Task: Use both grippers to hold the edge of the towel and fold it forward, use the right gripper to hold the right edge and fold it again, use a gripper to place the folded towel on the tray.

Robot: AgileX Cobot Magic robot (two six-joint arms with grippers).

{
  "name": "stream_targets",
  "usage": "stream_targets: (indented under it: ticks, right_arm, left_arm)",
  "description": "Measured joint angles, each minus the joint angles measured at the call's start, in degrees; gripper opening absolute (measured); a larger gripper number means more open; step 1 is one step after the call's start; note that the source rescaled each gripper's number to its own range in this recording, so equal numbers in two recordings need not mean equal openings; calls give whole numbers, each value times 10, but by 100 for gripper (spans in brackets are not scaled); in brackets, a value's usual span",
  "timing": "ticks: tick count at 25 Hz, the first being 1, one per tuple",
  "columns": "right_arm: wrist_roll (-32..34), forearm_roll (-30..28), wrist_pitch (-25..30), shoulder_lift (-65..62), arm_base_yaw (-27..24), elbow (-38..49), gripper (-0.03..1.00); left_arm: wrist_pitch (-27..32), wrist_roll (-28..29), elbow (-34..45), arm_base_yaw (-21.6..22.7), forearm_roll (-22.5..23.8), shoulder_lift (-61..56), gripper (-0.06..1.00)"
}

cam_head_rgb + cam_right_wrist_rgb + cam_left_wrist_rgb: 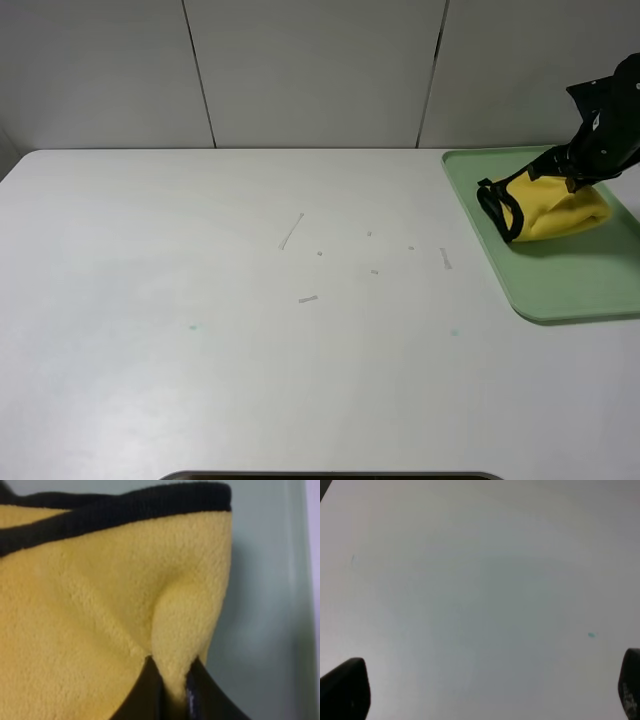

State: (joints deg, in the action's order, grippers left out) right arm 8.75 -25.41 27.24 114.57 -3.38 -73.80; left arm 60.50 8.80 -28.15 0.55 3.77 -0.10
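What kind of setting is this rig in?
Likely a lab or test bench, not a home: a bare white tabletop, plain grey wall panels behind, and only a green tray holding the yellow towel.

We note the yellow towel point(555, 212), black-trimmed, bunched and folded on the pale-green tray point(560, 290) at the table's far right.

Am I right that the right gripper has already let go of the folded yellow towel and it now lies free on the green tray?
Not quite: the right gripper is shut on a pinch of the towel, as the right wrist view shows. The towel is indeed folded and over the tray.
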Motion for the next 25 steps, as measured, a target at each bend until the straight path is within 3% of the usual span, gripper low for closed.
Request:
stream_targets:
  ticks: [2,3,5,6,8,14,18,25]
  right_arm:
    - [0,-1,0,0,0,0,11]
    - [0,-1,0,0,0,0,20]
    - [1,-2,5,0,0,0,62]
    - [1,-2,6,0,0,0,78]
    - [1,-3,9,0,0,0,91]
    - [2,2,15,-7,1,0,99]
    - [4,51,31,-46,2,0,100]
    - [3,154,145,-154,2,0,100]
  left_arm:
    - [0,0,0,0,0,0,100]
    - [0,0,0,0,0,0,100]
    - [0,0,0,0,0,0,100]
    - [0,0,0,0,0,0,100]
    - [0,0,0,0,0,0,100]
    - [0,0,0,0,0,0,100]
    - [0,0,0,0,0,0,100]
    - [0,0,0,0,0,0,100]
